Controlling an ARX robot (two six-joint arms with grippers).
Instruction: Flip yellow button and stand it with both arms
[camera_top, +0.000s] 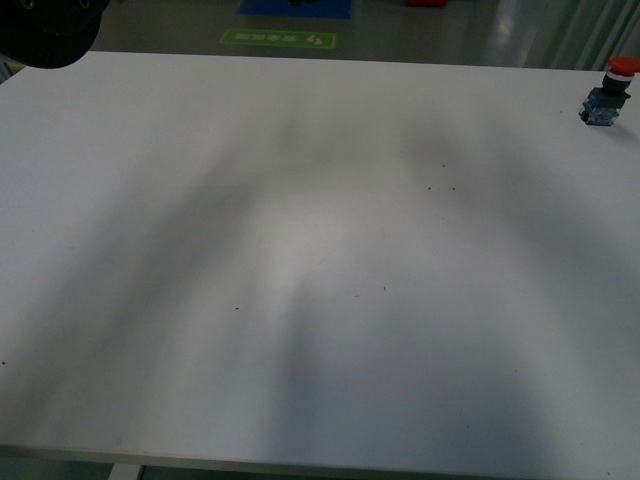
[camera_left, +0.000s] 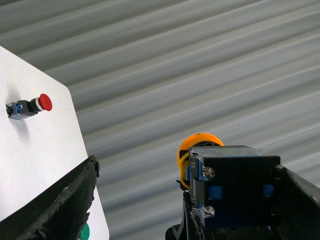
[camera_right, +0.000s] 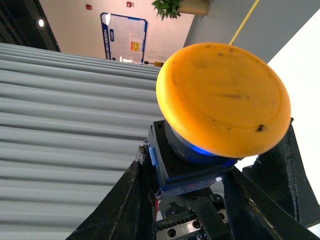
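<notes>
In the right wrist view the yellow button (camera_right: 222, 97) fills the middle, its round orange cap facing the camera. My right gripper (camera_right: 215, 150) is shut on its black-blue block, with one finger (camera_right: 125, 200) on either side. The left wrist view shows the same yellow button (camera_left: 235, 187) in the air off the table's edge, its block lying between the spread fingers (camera_left: 60, 205) of my open left gripper (camera_left: 186, 170), close to the far finger; whether it touches cannot be told. In the front view the button and both grippers are out of view; only a dark arm part (camera_top: 45, 30) shows.
A switch with a red cap (camera_top: 608, 95) stands near the far right corner of the white table (camera_top: 300, 250); it also shows as the red-capped switch (camera_left: 30, 106) in the left wrist view. Grey corrugated wall lies behind both grippers.
</notes>
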